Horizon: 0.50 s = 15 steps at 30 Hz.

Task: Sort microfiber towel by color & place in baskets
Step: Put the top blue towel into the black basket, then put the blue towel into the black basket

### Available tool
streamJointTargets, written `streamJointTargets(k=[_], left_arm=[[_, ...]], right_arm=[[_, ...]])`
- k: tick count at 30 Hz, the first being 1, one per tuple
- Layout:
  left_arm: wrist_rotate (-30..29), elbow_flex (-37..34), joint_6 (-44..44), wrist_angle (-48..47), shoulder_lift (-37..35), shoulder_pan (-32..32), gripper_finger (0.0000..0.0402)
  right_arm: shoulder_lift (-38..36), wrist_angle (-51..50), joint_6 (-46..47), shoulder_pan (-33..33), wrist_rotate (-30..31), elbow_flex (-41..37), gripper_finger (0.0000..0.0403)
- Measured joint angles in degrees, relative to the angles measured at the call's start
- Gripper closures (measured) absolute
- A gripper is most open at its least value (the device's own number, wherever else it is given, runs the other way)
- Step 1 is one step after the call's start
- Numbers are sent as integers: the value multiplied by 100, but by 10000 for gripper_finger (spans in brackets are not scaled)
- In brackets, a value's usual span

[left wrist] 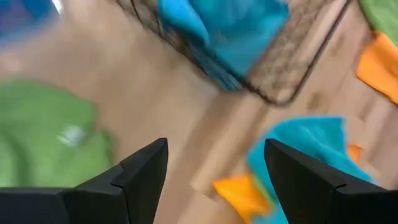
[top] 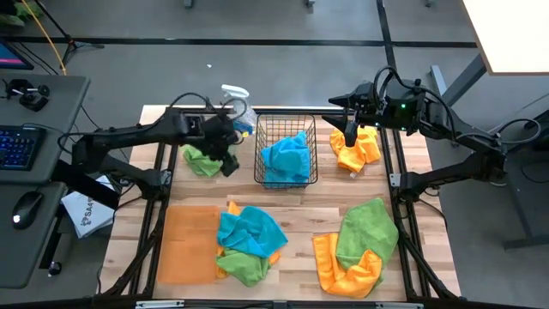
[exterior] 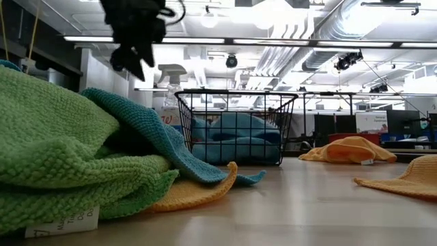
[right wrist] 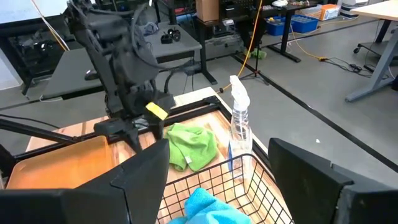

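Black wire basket (top: 286, 151) mid-bench, blue towel (top: 286, 157) inside; orange tray (top: 190, 244) bare, front-left | left claw (top: 228, 163) spread, empty, beside basket | right claw (top: 350, 130) spread over orange towel (top: 355, 148) | tip: grab one colour/pass, lift clear.

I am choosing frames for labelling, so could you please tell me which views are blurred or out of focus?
Left wrist view: motion-smeared throughout, the black wire basket and blue towel streaked, only the left pincer crisp. Low view: the nearest green towel fills the foreground, slightly soft. High and right wrist views: sharp, the spray bottle clearly outlined.
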Motion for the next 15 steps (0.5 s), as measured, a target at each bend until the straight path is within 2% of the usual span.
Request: streamJointTargets(k=[4,7,10,15], left_arm=[[1147,-659,-395,324,-193,-573,147],[1411,-893,-272,477,-324,-1383,147],[949,-996,221,658,-366,-2361,147],[-727,-1077,1087,1128,-126,-3421,147]], right_arm=[[0,-28,-1,0,-1,0,132],[0,-62,-47,0,-4,0,132],[0,-83,-146,0,-4,0,132],[0,-85,-150,0,-4,-4,132]])
